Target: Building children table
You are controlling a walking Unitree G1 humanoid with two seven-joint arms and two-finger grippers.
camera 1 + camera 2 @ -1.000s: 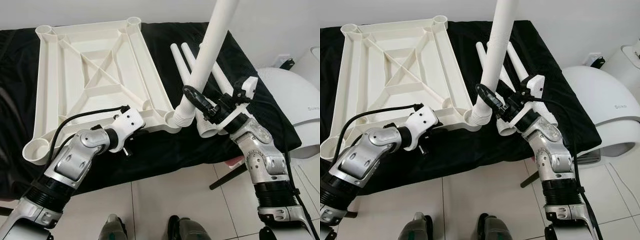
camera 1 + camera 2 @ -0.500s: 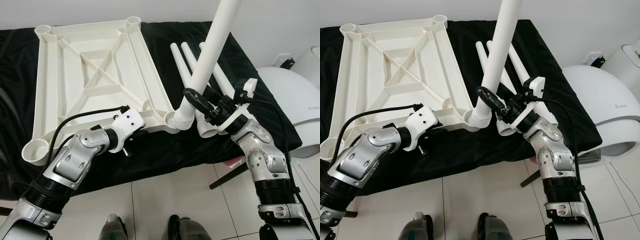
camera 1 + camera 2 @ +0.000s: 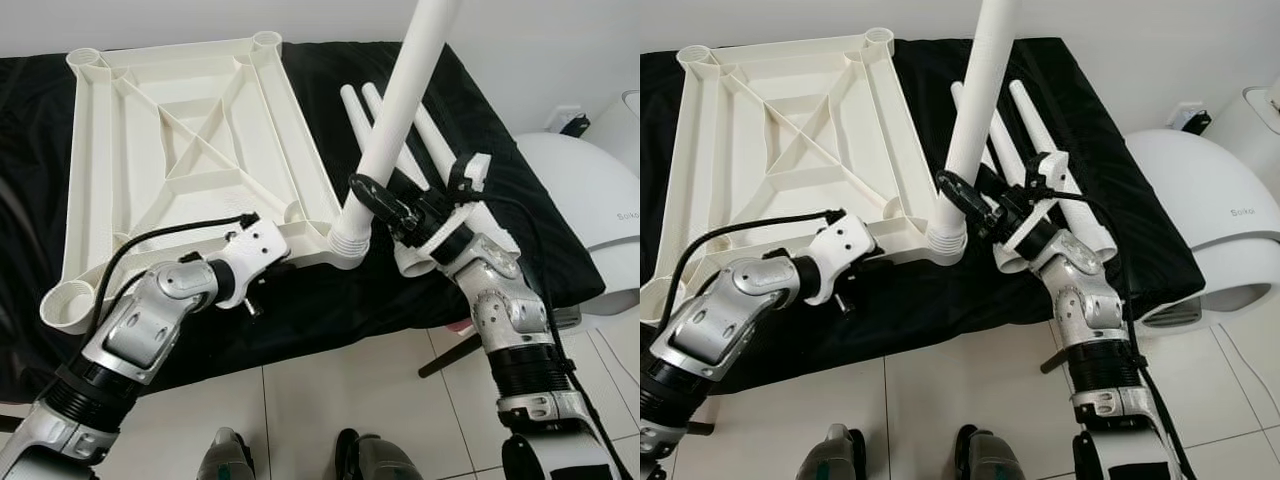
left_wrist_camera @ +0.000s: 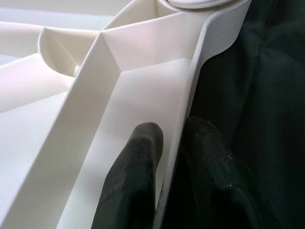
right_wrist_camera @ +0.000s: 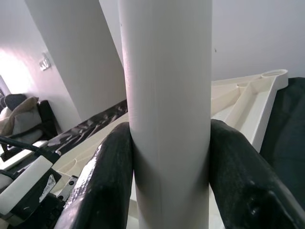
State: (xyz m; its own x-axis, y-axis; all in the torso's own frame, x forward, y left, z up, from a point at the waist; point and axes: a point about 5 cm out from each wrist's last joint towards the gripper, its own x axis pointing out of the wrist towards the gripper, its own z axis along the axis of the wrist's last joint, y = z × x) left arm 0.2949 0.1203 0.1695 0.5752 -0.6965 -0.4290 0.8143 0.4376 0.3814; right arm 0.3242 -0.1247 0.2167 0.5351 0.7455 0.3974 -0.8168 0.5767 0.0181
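Left gripper (image 4: 169, 157): black fingers still pinched on near rim of white ribbed plastic tabletop (image 3: 180, 150), lying underside-up on black cloth-covered bench (image 3: 500, 130).
Right gripper (image 3: 372, 195): clamped around long white plastic table leg (image 3: 400, 110).
Held leg: threaded foot seated at near right corner socket (image 3: 345, 245); now stands about as upright as one second ago.
Spare white legs (image 3: 1040, 130): lying on cloth beyond right wrist.

1. The white table leg (image 5: 167, 109) stands upright, and the right gripper (image 5: 169, 191) clamps it.
2. One black finger (image 5: 107, 181) presses each side of the leg.
3. Behind the leg lies the white tabletop frame (image 5: 252, 105).
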